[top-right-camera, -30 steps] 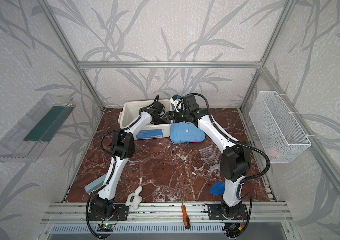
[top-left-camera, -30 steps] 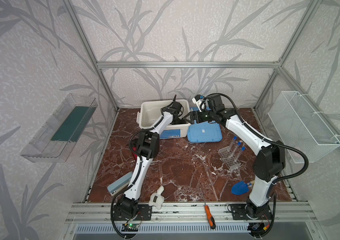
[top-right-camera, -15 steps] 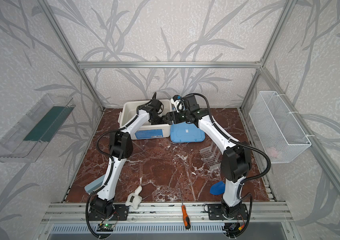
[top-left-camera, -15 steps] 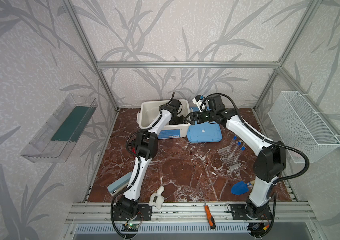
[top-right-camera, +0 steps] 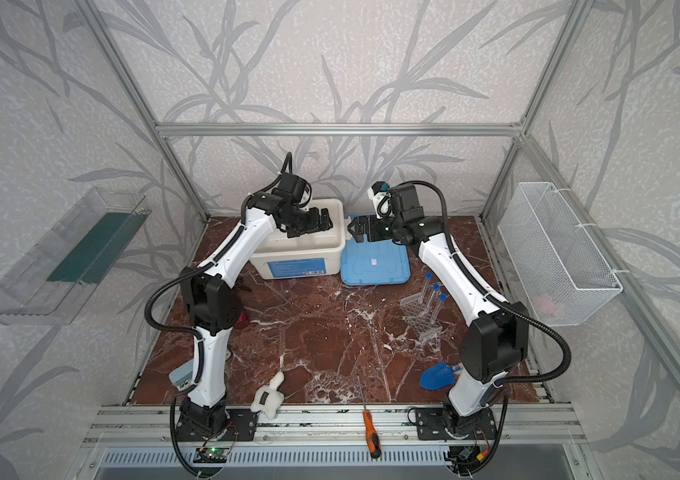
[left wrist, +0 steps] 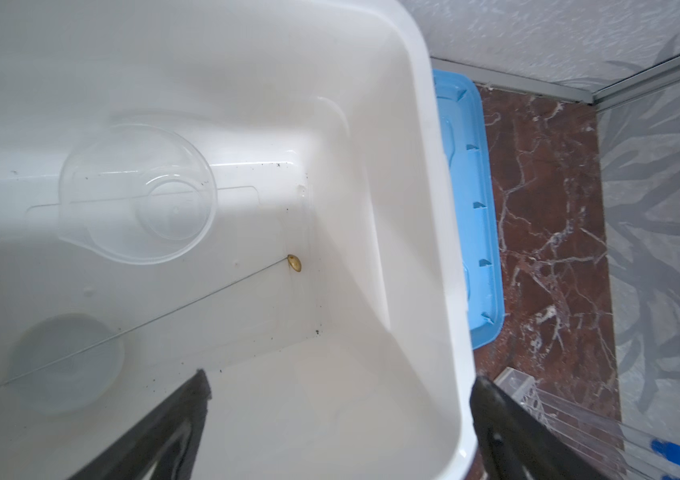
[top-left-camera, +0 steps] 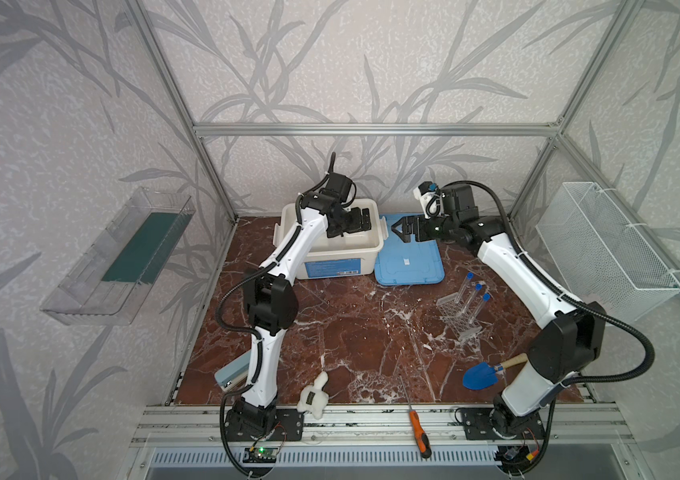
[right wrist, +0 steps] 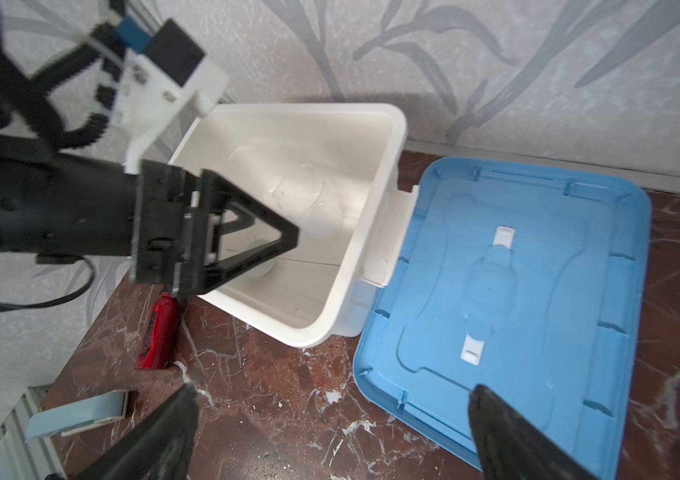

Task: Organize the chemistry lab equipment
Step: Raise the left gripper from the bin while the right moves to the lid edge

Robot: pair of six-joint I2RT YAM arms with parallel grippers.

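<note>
Left gripper [top-left-camera: 362, 221] is above the open white bin [top-left-camera: 365, 255], jaws wide apart, nothing in them. Below it on the bin floor: clear beaker [left wrist: 138, 195], white dish [left wrist: 66, 363] and one thin rod [left wrist: 163, 312] running across the dish, none touching my jaws. Right gripper [top-left-camera: 399, 228] hangs over the far end of the blue lid [top-left-camera: 408, 262] just beside the bin, jaws also apart and empty. The tube rack [top-left-camera: 456, 316] sits out on the counter [top-left-camera: 350, 332] by my right arm, well apart from both grippers, with three blue-capped tubes [top-left-camera: 473, 297] leaning in it.
</note>
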